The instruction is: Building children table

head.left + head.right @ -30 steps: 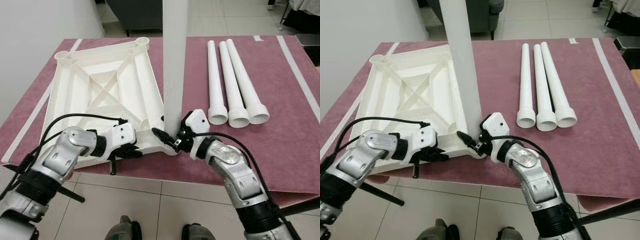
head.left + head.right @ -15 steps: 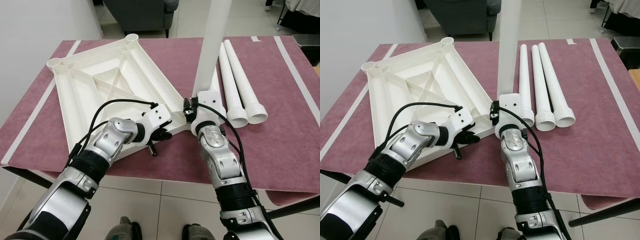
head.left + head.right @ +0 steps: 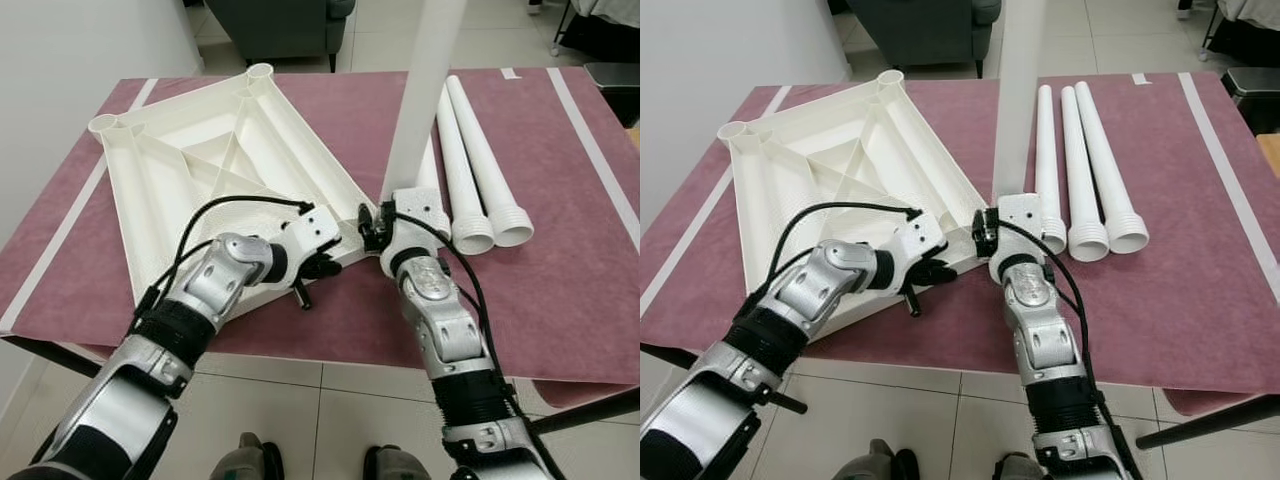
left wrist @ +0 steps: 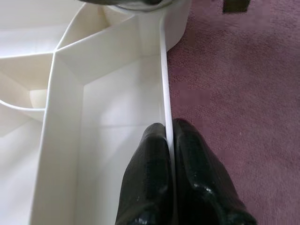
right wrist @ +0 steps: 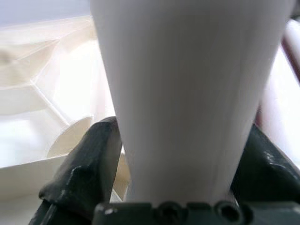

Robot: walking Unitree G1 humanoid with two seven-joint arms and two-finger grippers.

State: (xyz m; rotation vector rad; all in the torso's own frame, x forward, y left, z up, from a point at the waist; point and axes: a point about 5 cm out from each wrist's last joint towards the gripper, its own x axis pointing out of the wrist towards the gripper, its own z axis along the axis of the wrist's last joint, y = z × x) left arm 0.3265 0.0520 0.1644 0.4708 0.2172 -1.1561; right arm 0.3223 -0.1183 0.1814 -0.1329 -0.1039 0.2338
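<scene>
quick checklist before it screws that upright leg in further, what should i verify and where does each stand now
1. Left gripper holds the tabletop: ok, its fingers are pinched on the thin rim wall.
2. Right gripper holds the upright leg: ok, a finger sits on each side of it.
3. Leg seated in the corner socket: cannot tell, the gripper hides the joint.
4. Leg standing straight: cannot tell, it looks slightly tilted in the head views.
5. Spare legs out of the way: ok, three lie side by side on the mat beside the right arm.
6. Tabletop lying flat on the mat: ok, upside down with ribs facing up.
</scene>
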